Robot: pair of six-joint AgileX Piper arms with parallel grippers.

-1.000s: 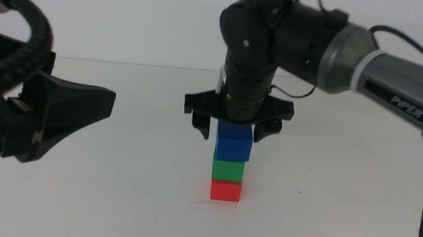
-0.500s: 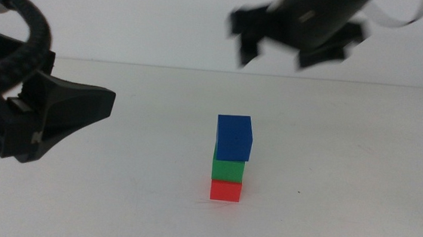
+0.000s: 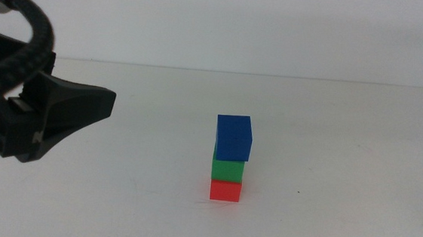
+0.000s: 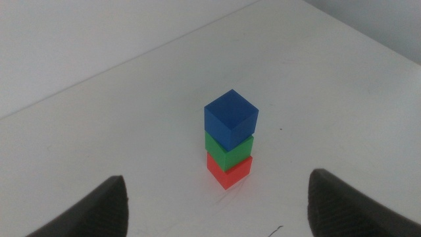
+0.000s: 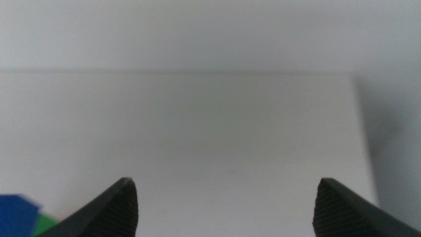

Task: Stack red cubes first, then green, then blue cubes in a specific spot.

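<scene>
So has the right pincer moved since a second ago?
Yes. It rose off the matte dark-blue cube and left the middle view; its jaws stand open, away from the stack.

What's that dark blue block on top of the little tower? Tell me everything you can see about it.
The small dark-blue matte cube is solid-looking with plain faces and no markings. It sits at the top of a three-block stack, resting directly on the small green matte cube, which sits on the small red matte cube on the plain white tabletop. It stands upright but is twisted slightly, overhanging the green cube a little. Nothing else touches it; no end effector is around it.
</scene>
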